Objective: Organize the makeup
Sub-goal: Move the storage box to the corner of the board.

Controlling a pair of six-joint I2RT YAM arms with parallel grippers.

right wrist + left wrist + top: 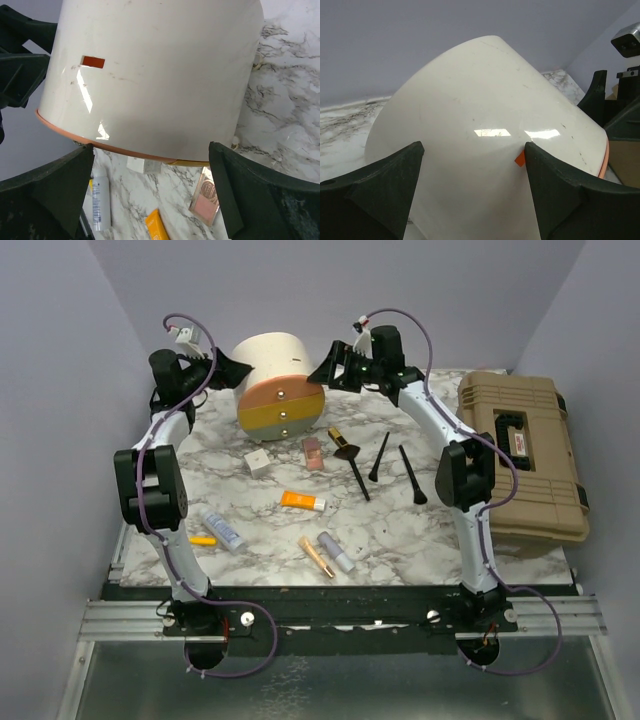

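Observation:
The makeup lies scattered on the marble table [400, 530]: a white cube [258, 462], pink palette [313, 452], orange tube [302, 502], whitish tube [222, 531], yellow pen [203, 540], gold tube [316, 556], lilac tube [336, 551] and thin black brushes [380, 457]. My left gripper [236, 368] and right gripper [325, 370] stand open on either side of the round case, holding nothing. The left wrist view is filled by the case's cream wall [485, 115] ahead of that gripper [472, 146]. In front of the case lie the cube [142, 164], palette [206, 197] and orange tube [159, 227].
The cream-and-orange round case [275, 380] stands upright at the back, drawer fronts facing the near edge. A big tan toolbox [522, 455] takes up the table's right side. Grey walls close in behind and at both sides.

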